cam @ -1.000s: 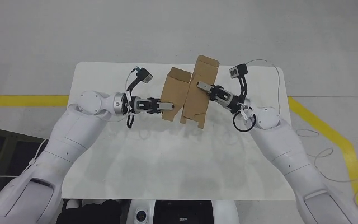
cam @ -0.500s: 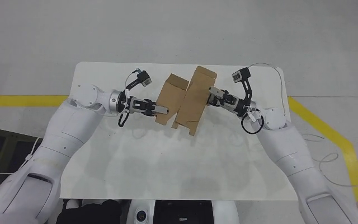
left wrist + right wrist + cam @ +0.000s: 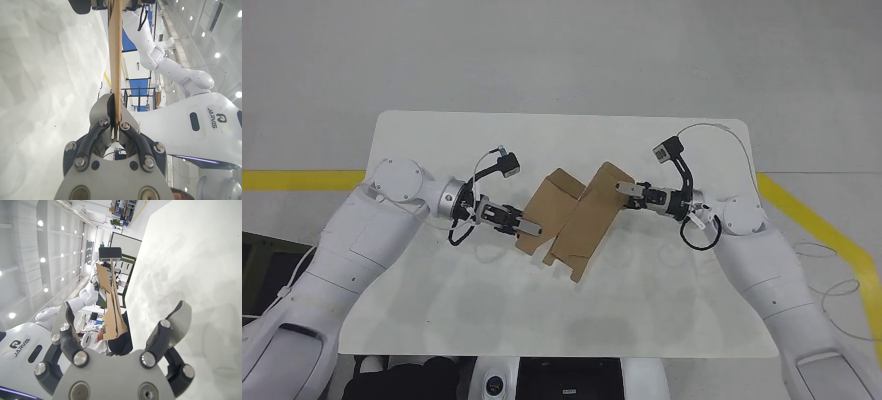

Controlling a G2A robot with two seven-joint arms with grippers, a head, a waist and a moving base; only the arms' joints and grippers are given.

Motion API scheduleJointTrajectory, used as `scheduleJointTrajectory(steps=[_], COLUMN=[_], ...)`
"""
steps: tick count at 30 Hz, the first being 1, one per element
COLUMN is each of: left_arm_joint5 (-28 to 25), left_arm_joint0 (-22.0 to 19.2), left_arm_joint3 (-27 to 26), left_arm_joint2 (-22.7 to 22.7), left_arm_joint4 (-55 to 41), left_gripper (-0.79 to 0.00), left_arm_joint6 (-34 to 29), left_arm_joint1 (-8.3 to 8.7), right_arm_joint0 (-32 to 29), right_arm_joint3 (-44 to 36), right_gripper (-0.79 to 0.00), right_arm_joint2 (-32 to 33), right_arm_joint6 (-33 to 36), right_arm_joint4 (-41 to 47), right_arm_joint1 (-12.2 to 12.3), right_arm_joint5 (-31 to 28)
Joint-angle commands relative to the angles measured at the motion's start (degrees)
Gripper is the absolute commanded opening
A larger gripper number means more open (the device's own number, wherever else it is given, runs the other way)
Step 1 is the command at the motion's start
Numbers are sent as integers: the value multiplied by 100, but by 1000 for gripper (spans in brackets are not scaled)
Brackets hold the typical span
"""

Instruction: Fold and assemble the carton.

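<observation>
**Flat carton held on one side only**

The carton [image 3: 572,215] is not opened yet. It is a flattened piece of brown cardboard over the middle of the table [image 3: 642,310], lying at an angle between my two arms. I cannot tell whether its lower corner touches the table top.

My left gripper [image 3: 115,106] is clamped tight on one edge of the cardboard. My right gripper [image 3: 123,311] has its fingers spread wide. The far end of the carton stands in the gap between them, and I see no contact with either finger.

So all the weight hangs on one narrow grip. I think the sheet could turn or slide out of the left fingers if I move that arm quickly. If the right fingers close while the end is off centre, they may catch only a flap and bend it. Pushing the two ends together could also buckle the panels and not open them.
</observation>
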Motion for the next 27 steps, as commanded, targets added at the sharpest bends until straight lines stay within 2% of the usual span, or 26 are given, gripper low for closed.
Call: scheduleJointTrajectory(steps=[1, 3, 5, 9, 14, 16, 19, 22, 23, 27], left_arm_joint5=[19, 38, 59, 101, 181, 191, 183, 150, 148, 106], left_arm_joint0=[4, -8, -26, -67, -107, -121, -146, -176, -187, -224], left_arm_joint3=[7, 15, 22, 34, 36, 30, 17, 28, 28, 42], left_arm_joint2=[21, 58, 101, 177, 248, 269, 290, 313, 324, 365], left_arm_joint4=[-52, -43, -51, -132, -296, -317, -337, -290, -278, -239], left_gripper=[-785, -785, -785, -785, -785, -785, -785, -785, -785, -785], left_arm_joint6=[-18, -37, -58, -100, -180, -191, -182, -149, -147, -105], left_arm_joint1=[20, 38, 52, 72, 90, 99, 112, 130, 136, 161], right_arm_joint0=[-18, -22, -12, 45, 123, 156, 233, 307, 330, 391], right_arm_joint3=[-41, -100, -143, -183, -126, -94, -14, 53, 74, 136], right_gripper=[-65, -154, -206, -419, -437, -474, -566, -733, -767, -785], right_arm_joint2=[24, 39, 33, 5, -56, -93, -148, -185, -196, -245], right_arm_joint6=[81, 181, 305, 442, 558, 669, 874, 1038, 1078, 1142], right_arm_joint4=[-45, -72, -87, -110, -86, -23, 45, 120, 143, 206], right_arm_joint1=[11, 19, 24, 20, -4, -17, -33, -49, -55, -80], right_arm_joint5=[-72, -90, -33, 73, 133, 164, 294, 362, 380, 422])
